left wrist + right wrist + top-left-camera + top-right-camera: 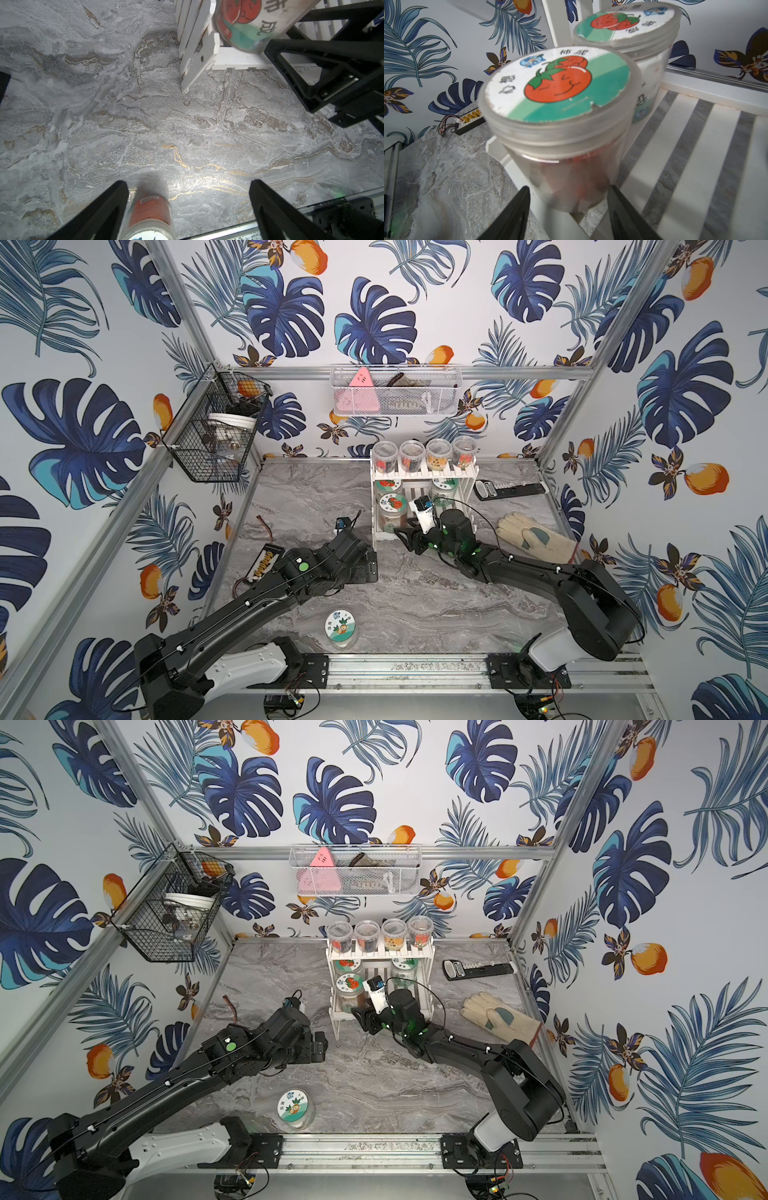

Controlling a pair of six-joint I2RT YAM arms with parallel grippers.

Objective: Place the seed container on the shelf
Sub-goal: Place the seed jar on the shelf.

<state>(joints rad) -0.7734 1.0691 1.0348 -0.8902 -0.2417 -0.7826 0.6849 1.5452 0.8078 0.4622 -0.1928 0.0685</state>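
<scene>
Seed container (558,116) at shelf (716,95) front | right jaws clamped on it | left jaws apart

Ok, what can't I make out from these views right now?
Front jar base: right wrist view, blurred, flanked by right pincer; seating on shelf unclear.
Left pincer tips: top views, hidden under left arm.
Loose jar: left wrist view, cut by picture edge.
Black basket contents: top views, too small behind mesh.

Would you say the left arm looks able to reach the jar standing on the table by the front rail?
Probably yes. The left end effector is open, the jar stands alone on the table close by, and the right end effector is away at the shelf, gripping a tomato-lid jar.
</scene>
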